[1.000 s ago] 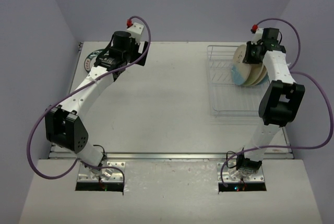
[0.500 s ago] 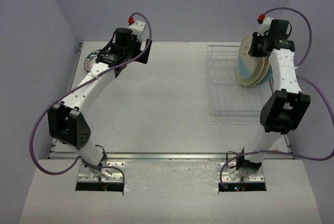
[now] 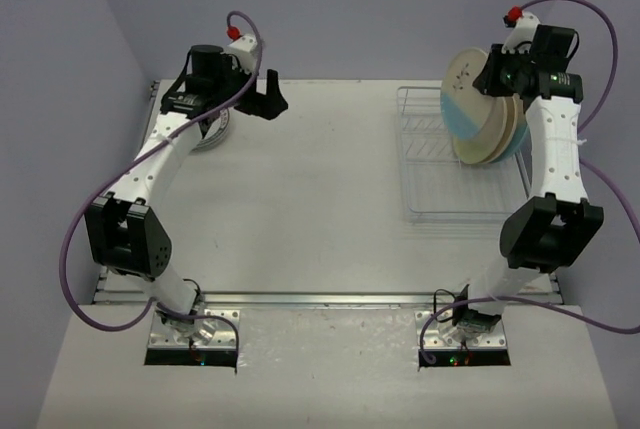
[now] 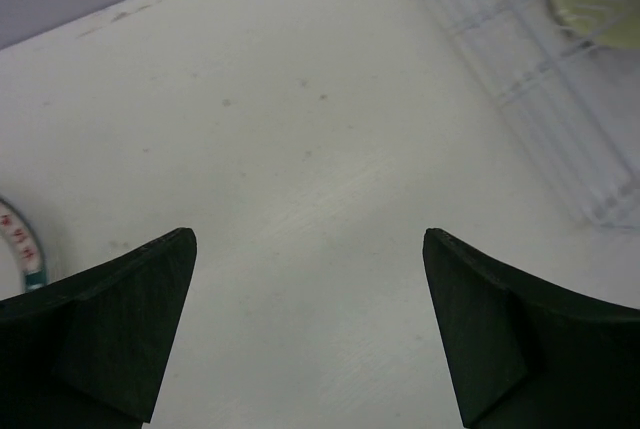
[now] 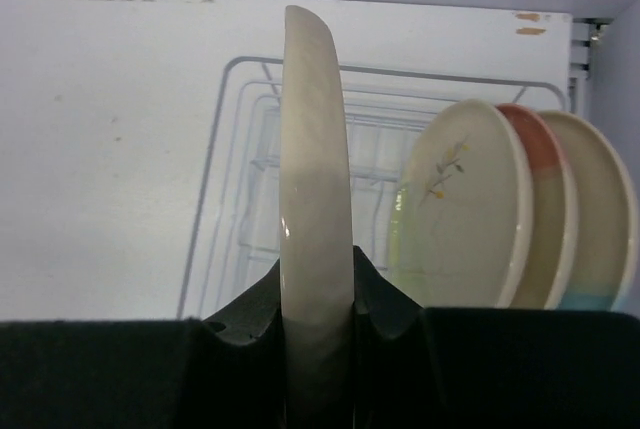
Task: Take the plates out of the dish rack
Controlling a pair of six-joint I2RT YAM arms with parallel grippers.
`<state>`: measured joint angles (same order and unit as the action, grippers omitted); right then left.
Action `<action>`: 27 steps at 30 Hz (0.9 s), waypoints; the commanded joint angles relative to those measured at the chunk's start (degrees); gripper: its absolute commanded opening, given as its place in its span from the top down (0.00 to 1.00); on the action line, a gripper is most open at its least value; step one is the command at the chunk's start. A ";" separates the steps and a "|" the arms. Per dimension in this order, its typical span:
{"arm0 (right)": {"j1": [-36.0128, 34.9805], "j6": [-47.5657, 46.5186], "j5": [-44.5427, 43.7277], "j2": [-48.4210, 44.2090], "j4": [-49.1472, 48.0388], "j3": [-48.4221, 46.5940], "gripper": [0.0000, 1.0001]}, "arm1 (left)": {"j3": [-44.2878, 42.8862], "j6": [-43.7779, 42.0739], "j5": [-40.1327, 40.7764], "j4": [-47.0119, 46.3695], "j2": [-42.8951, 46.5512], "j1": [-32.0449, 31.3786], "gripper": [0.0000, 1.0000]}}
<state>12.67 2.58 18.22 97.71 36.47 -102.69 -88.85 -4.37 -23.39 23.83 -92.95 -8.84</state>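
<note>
Well to the left of the dish rack, a white round plate with a green rim and red markings [image 3: 214, 136] lies flat on the pale counter [image 3: 320, 199], partly hidden under the left arm. Only a sliver of its rim shows at the edge of the left wrist view [image 4: 15, 245]. The left end effector [image 3: 268, 99] hangs over bare counter between that plate and the rack. Its two dark fingers are spread wide and hold nothing [image 4: 308, 241].

The dish rack [image 3: 428, 194], a see-through rectangular tray with thin silvery wire rails, sits on the right side of the counter. Its near half has nothing in it. Over its far end, a cream-and-light-blue round plate [image 3: 462, 91] is held upright on edge. In the right wrist view it appears edge-on [image 5: 315, 179].

Three plates stand on edge in the rack, just right of the held plate and leaning together [image 3: 492, 139]. They are a cream plate with a small flower sprig [image 5: 462, 209], a pink-rimmed plate [image 5: 537, 199] and a cream plate with light blue at its lower edge [image 5: 598, 219].

The right end effector [image 5: 318, 321] is clamped on the rim of the held plate, one finger on each face.
</note>
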 commanded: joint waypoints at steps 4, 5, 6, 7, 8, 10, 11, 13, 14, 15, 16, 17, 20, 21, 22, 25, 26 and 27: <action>-0.99 17.15 30.37 -6.74 -12.59 3.20 1.00 | 8.27 26.51 -40.69 -29.01 2.48 4.24 0.11; -1.37 19.40 32.52 -6.76 -13.60 4.06 1.00 | 8.80 28.03 -41.64 -29.96 2.33 3.59 0.12; -1.85 22.00 33.85 -6.86 -14.43 4.80 1.00 | 9.07 28.37 -41.71 -29.90 2.23 2.96 0.13; -2.60 23.46 35.07 -7.04 -16.22 5.79 1.00 | 9.36 28.42 -41.43 -29.95 2.04 2.26 0.13; -3.32 25.17 36.37 -7.22 -18.00 6.67 1.00 | 9.60 28.47 -40.97 -29.97 1.84 1.64 0.14; -4.69 29.53 39.02 -7.42 -21.11 7.59 1.00 | 9.81 28.76 -39.32 -29.87 1.35 0.88 0.15; -5.70 30.77 39.67 -7.36 -21.77 7.60 1.00 | 9.77 29.47 -39.17 -30.02 0.92 0.54 0.15; -7.66 33.45 40.89 -7.28 -23.32 7.51 1.00 | 9.59 31.80 -39.02 -31.11 -0.68 -0.01 0.17; -7.75 33.78 41.01 -7.35 -23.61 7.35 1.00 | 9.42 31.88 -39.01 -31.12 -0.74 -0.04 0.18; -9.28 33.66 41.02 -7.52 -23.72 7.03 1.00 | 9.55 34.18 -39.01 -32.12 -1.35 -0.65 0.19; -10.19 33.56 41.10 -7.54 -23.73 6.91 1.00 | 9.65 35.20 -39.01 -33.10 -1.67 -0.97 0.19; -11.74 33.55 41.03 -7.68 -23.73 6.89 1.00 | 9.66 35.82 -39.01 -34.10 -2.21 -1.29 0.19; -15.73 33.20 40.95 -8.03 -24.11 7.12 1.00 | 9.00 36.47 -39.19 -34.82 -3.33 -3.04 0.19; -16.93 33.35 40.67 -8.06 -24.54 7.26 1.00 | 8.75 36.45 -39.35 -34.76 -3.72 -3.92 0.19; -17.86 33.46 40.46 -8.00 -24.87 7.27 1.00 | 8.58 36.61 -39.48 -34.97 -4.02 -4.70 0.19; -19.26 33.90 40.35 -7.54 -25.43 6.84 1.00 | 8.93 38.99 -41.30 -38.67 -4.25 -6.37 0.21; -19.45 34.13 40.44 -7.35 -25.71 6.71 1.00 | 9.28 40.42 -41.78 -40.66 -4.23 -6.72 0.22; -19.62 34.62 40.76 -7.17 -26.13 6.59 1.00 | 9.86 41.65 -43.02 -42.17 -4.08 -6.81 0.27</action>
<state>-6.86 33.79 55.51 93.80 18.44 -93.49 -78.72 32.51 -62.03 -8.77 -97.79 -13.82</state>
